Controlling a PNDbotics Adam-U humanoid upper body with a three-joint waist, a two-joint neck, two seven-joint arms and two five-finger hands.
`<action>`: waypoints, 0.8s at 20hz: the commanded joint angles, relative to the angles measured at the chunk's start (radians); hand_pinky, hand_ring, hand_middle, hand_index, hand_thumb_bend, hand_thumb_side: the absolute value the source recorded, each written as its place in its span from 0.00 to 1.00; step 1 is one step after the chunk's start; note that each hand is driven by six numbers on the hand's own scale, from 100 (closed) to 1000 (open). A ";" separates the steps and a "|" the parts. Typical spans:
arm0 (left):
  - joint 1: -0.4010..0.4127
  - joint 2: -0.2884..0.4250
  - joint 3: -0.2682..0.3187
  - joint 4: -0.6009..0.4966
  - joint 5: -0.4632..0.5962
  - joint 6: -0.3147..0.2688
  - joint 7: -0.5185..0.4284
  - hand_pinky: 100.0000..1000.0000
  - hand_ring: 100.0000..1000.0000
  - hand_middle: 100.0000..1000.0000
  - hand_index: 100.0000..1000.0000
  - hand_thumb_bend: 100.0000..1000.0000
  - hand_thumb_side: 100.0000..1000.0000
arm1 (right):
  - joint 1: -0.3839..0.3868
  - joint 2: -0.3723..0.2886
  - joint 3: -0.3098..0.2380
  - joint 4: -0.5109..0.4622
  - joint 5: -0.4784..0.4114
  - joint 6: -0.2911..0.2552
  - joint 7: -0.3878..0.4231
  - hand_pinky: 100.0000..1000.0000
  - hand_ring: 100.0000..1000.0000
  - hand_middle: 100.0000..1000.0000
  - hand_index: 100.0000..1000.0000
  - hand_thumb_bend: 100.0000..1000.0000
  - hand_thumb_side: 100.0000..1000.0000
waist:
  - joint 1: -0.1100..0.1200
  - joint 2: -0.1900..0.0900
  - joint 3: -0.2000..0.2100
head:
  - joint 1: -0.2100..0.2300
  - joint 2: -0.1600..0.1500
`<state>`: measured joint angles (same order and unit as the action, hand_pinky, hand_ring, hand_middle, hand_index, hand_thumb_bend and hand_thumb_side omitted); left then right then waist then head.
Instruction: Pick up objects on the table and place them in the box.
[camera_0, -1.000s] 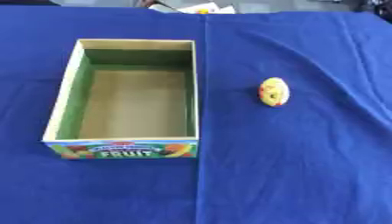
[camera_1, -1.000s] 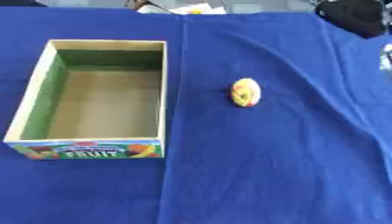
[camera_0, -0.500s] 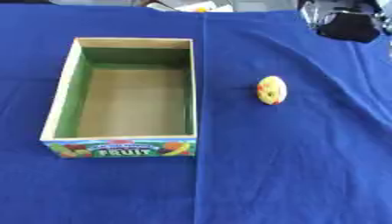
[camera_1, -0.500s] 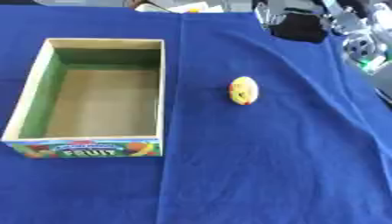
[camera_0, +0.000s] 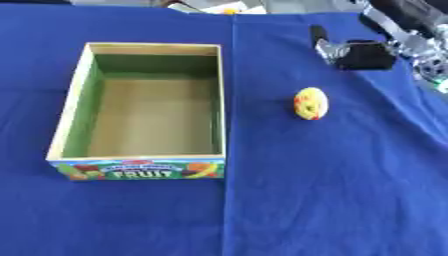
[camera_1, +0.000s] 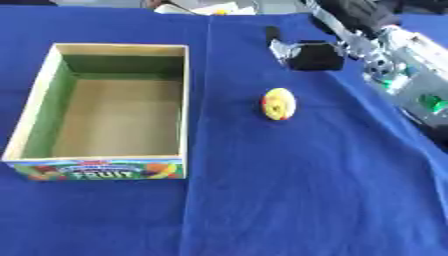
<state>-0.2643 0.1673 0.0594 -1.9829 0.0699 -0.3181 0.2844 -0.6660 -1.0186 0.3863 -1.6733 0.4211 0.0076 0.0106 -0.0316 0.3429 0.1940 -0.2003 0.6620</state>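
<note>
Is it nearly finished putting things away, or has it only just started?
Only just starting, it seems. Nothing is done: the box is empty inside. The one thing I can see to pack, a small yellow and red round toy, lies on the blue cloth to the right of the box. The right hand is beyond the toy and to its right, not touching it. Left to do: grasp the toy, carry it over, drop it in.

It looked like a lab or test room: a blue cloth (camera_0: 332, 190) covered the table, with loose papers (camera_0: 214, 6) behind.
</note>
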 joint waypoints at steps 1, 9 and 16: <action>-0.004 0.019 -0.001 -0.017 0.004 0.000 -0.004 0.52 0.82 0.81 0.72 0.00 1.00 | -0.029 -0.006 0.005 0.037 0.004 -0.012 0.044 0.93 0.88 0.86 1.00 0.00 0.72 | 0.001 -0.023 0.002 | -0.002 -0.013; -0.003 0.017 -0.001 -0.017 0.003 0.002 -0.004 0.52 0.82 0.81 0.72 0.00 1.00 | -0.049 0.027 0.024 0.125 0.039 -0.071 0.157 0.96 0.91 0.93 1.00 0.06 0.88 | 0.001 -0.022 0.002 | 0.001 -0.019; -0.001 0.017 0.000 -0.017 0.001 0.003 -0.004 0.52 0.82 0.81 0.72 0.00 1.00 | -0.077 0.054 0.012 0.191 0.008 -0.039 0.255 0.96 0.92 0.94 1.00 0.14 1.00 | -0.001 -0.020 0.000 | 0.002 -0.017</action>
<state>-0.2628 0.1673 0.0593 -1.9829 0.0702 -0.3159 0.2822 -0.7228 -0.9442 0.4172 -1.4855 0.4431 -0.0376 0.2490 -0.0329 0.3430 0.1963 -0.1996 0.6532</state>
